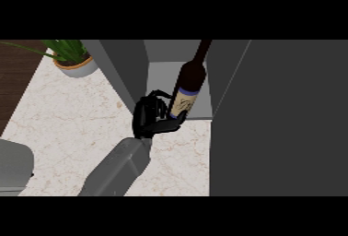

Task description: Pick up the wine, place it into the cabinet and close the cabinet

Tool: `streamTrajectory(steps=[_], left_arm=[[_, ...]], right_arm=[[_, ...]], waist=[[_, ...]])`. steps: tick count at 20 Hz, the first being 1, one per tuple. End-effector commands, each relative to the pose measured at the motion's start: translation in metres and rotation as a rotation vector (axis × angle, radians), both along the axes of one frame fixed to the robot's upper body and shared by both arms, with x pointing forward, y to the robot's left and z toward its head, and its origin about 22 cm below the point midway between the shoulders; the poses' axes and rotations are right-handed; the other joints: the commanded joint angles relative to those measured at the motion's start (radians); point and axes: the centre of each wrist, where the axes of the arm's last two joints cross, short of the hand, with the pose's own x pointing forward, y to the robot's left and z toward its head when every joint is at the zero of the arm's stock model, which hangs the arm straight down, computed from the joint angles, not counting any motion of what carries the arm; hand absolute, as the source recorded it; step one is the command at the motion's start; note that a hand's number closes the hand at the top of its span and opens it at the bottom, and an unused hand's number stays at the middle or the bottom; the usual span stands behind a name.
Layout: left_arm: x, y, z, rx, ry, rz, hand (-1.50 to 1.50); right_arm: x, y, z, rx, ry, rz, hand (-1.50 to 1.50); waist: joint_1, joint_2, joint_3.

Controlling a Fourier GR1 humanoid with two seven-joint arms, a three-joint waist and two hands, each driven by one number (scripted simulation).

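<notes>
The right hand point(151, 117) curls fingers and thumb round the lower part of the wine bottle point(190, 78). The bottle leans slightly inside the open cabinet point(159, 73), its base near the shelf's front edge. The dark cabinet door point(285, 120) stands to the right.

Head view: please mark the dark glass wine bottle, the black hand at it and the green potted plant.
Dark glass wine bottle point(192, 76): head view, on its dark body above the label.
Black hand point(151, 115): head view, on its curled fingers.
Green potted plant point(76, 68): head view, on the pale pot's wall.
</notes>
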Motion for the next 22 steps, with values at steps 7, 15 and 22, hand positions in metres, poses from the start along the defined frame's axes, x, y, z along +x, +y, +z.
streamTrajectory(steps=[7, 15, 22], left_arm=[[0.037, -0.001, 0.017, -0.002, 0.02, -0.02, 1.5], [0.045, 0.0, 0.017, -0.051, -0.007, 0.004, 1.5], [0.061, -0.005, 0.036, -0.007, 0.022, 0.032, 1.5]], right_arm=[[-0.005, 0.009, -0.009, 0.001, -0.003, 0.011, -1.5], [-0.005, 0.004, -0.007, 0.005, 0.01, 0.026, -1.5], [0.006, -0.005, -0.006, -0.002, 0.01, 0.044, -1.5]], waist=[[-0.005, 0.002, 0.0], [-0.02, 0.005, 0.0], [-0.028, 0.007, 0.0]])
